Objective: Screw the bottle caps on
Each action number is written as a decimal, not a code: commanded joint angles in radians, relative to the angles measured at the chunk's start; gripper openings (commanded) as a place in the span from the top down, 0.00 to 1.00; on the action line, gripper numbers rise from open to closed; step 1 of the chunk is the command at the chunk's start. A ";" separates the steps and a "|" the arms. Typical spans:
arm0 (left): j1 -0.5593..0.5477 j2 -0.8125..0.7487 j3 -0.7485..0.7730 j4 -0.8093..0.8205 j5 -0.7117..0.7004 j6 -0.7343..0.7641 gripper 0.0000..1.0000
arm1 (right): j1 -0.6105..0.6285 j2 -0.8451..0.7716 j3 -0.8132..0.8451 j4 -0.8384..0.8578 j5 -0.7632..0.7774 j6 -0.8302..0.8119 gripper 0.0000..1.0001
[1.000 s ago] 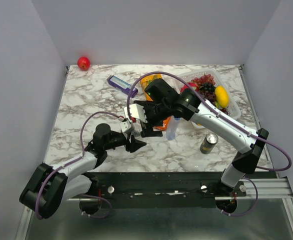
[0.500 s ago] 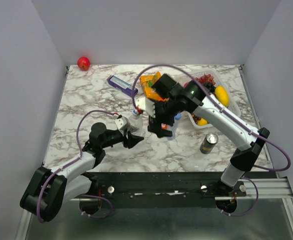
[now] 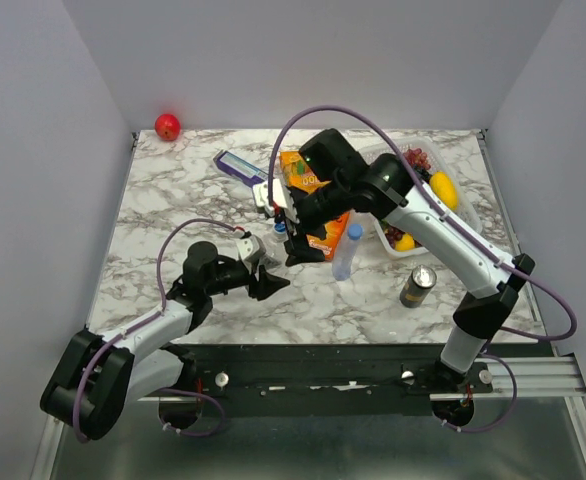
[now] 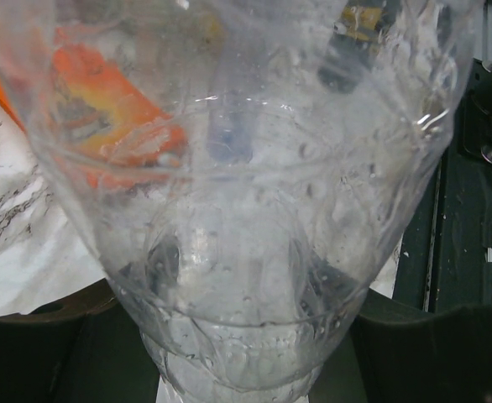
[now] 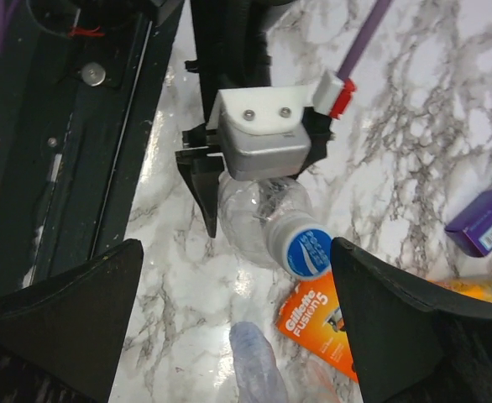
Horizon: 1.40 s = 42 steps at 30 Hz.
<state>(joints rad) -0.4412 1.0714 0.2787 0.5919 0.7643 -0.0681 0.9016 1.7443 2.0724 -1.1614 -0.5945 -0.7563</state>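
Clamped tight, the left fingers [image 4: 435, 353] pinch the base of a clear bottle [image 4: 246, 210], whose body fills the whole left wrist view. From above, that bottle rises off the table [image 3: 173, 210] near the middle, neck pointing up at the right arm. Over to the right wrist view: the right fingers [image 5: 70, 319] are spread wide, one dark pad on each side of the frame, nothing between them gripped. Down in that gap sits the bottle's blue cap [image 5: 306, 252], on the neck and touching neither pad; how far it is threaded on, I cannot tell. An orange razor box [image 5: 313, 323] lies just beside the cap in that view. A second bottle [image 3: 343, 262] stands on the table just right of the action, its own cap [image 3: 354, 232] on top. Dark can [image 3: 417, 286] near the front right, red ball [image 3: 167, 126] far back left.
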 commanded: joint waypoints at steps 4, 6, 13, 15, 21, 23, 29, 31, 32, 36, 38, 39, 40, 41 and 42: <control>-0.019 -0.016 0.027 -0.037 0.043 0.034 1.00 | 0.033 0.009 -0.046 0.077 -0.028 -0.069 0.01; -0.021 -0.016 0.028 -0.038 0.043 0.034 1.00 | 0.033 0.017 -0.043 0.081 -0.022 -0.069 0.00; -0.021 -0.039 0.028 -0.041 0.023 0.021 1.00 | 0.033 0.020 -0.072 0.060 0.008 -0.081 0.01; -0.021 -0.050 0.024 -0.030 0.001 -0.001 1.00 | 0.033 0.011 -0.095 0.043 0.021 -0.089 0.00; 0.001 -0.039 0.019 0.023 -0.036 -0.097 1.00 | 0.033 -0.031 -0.184 0.026 0.077 -0.089 0.00; 0.024 -0.027 0.024 0.052 -0.036 -0.128 1.00 | 0.033 -0.046 -0.202 0.025 0.102 -0.072 0.00; 0.067 -0.005 0.033 0.109 -0.045 -0.205 1.00 | 0.031 -0.054 -0.233 -0.091 0.199 -0.025 0.01; 0.070 -0.002 0.034 0.112 -0.046 -0.205 1.00 | 0.031 -0.061 -0.245 -0.132 0.213 -0.011 0.00; 0.070 0.001 0.034 0.108 -0.045 -0.193 1.00 | 0.033 -0.083 -0.265 -0.147 0.211 -0.003 0.01; 0.067 -0.005 0.027 0.082 -0.005 -0.139 1.00 | 0.010 -0.127 -0.279 -0.052 0.242 0.116 0.00; 0.059 -0.010 0.028 0.028 0.012 -0.102 1.00 | -0.010 -0.114 -0.217 -0.012 0.259 0.176 0.00; 0.052 -0.011 0.030 0.011 0.020 -0.073 1.00 | -0.015 -0.085 -0.130 0.021 0.257 0.192 0.00; 0.045 -0.010 0.033 -0.007 0.038 -0.062 1.00 | -0.020 -0.063 -0.070 0.031 0.249 0.201 0.00; 0.041 -0.005 0.036 -0.038 0.049 -0.055 1.00 | -0.021 -0.046 -0.020 0.037 0.234 0.193 0.00; 0.036 -0.001 0.040 -0.052 0.062 -0.046 1.00 | -0.021 -0.031 0.065 0.048 0.173 0.180 0.00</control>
<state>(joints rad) -0.3836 1.0660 0.2878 0.6220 0.7559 -0.1864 0.8951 1.6890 1.9133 -1.2137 -0.3721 -0.6353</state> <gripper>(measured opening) 0.621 0.995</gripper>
